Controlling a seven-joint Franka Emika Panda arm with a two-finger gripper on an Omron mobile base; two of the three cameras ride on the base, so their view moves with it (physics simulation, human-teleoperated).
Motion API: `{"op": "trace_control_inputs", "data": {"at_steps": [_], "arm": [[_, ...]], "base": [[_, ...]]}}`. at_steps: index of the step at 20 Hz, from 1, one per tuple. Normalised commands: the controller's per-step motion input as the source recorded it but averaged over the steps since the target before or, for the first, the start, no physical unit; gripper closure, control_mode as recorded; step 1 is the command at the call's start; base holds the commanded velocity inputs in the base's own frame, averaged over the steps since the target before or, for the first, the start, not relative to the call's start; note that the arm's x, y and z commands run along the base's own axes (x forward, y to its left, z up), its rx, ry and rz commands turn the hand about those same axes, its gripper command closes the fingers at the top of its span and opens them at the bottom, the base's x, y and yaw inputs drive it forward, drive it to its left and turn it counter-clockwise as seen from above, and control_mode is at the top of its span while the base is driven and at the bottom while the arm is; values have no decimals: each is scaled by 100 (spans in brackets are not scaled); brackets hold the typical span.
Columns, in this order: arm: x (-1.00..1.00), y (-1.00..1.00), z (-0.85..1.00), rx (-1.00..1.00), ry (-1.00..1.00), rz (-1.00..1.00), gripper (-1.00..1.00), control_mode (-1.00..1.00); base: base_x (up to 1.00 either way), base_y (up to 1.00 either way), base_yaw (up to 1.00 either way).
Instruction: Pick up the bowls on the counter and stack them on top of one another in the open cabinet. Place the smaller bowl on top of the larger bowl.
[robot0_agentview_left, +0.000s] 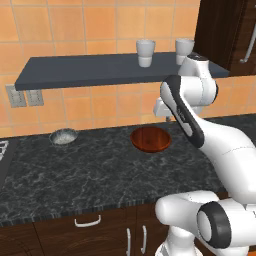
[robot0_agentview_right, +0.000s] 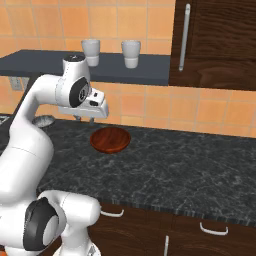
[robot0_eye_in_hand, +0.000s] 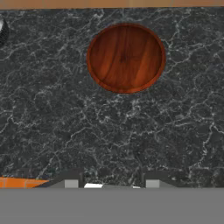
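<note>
- Two bowls sit on the counter (robot0_agentview_left: 100, 165), and your gripper (robot0_eye_in_hand: 109, 181) hangs above the black marble with neither of them in it.
- Your arm rises from the base, bends forward at the elbow and turns the hand down over the worktop, well away from the tiled wall.
- From the hand view you look straight down: two dark fingertips (robot0_eye_in_hand: 72, 180) stand partly apart at the bottom edge, with bare marble in the gap, so the pincer is half spread and empty.
- Going left to right in the left base view, you first meet one smaller bowl (robot0_agentview_left: 63, 136), silvery-grey, near the back of the counter and well apart from the hand.
- Next comes one larger bowl (robot0_agentview_left: 150, 138), glossy reddish-brown, upright, just beside the hand and below it; in the hand view it lies ahead of the fingertips (robot0_eye_in_hand: 126, 57).
- Above, you see one open cabinet (robot0_agentview_left: 85, 70), a flat slate-blue shelf board.
- Two white cups (robot0_agentview_left: 145, 52) stand on its right part, near each other but not touching.
- One tall dark wooden cupboard (robot0_agentview_right: 220, 45) closes the right end.
</note>
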Motion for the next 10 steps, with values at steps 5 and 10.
{"op": "trace_control_inputs", "data": {"at_steps": [5,10], "arm": [[-34,12,-2,1,-2,0,-100,-100],[-44,42,-11,12,0,0,-100,-100]], "base": [[0,0,0],[0,0,0]]}}
